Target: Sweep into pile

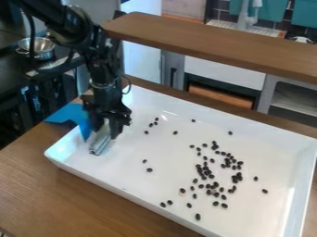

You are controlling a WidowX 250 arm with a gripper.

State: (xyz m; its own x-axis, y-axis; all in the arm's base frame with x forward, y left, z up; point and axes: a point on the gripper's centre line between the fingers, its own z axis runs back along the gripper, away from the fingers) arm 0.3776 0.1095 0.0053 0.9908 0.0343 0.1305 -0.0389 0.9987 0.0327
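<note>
Black beans (pixel 206 170) in the white tray (pixel 173 152), thickest in a loose patch right of the middle and towards the near side. Looks partly gathered at best: dense in a few spots there, but full of gaps and ragged at the edges, so hardly a pile. Leaves several to bring in: a small group at far left, a pair farther near on the left, a few singles on the far side, two out to the right, others along the near edge. Calls for more sweeping inward from all round, then tightening of the main patch.

At the tray's left end, well apart from that patch, a short silver metal bar (pixel 99 144), with the end effector (pixel 106 132) apparently closed round its upper part. Just beside, a flat blue piece (pixel 68 115) over the rim. Under everything, the wooden counter (pixel 74 203); beyond, at far left, a metal bowl (pixel 42 45).
</note>
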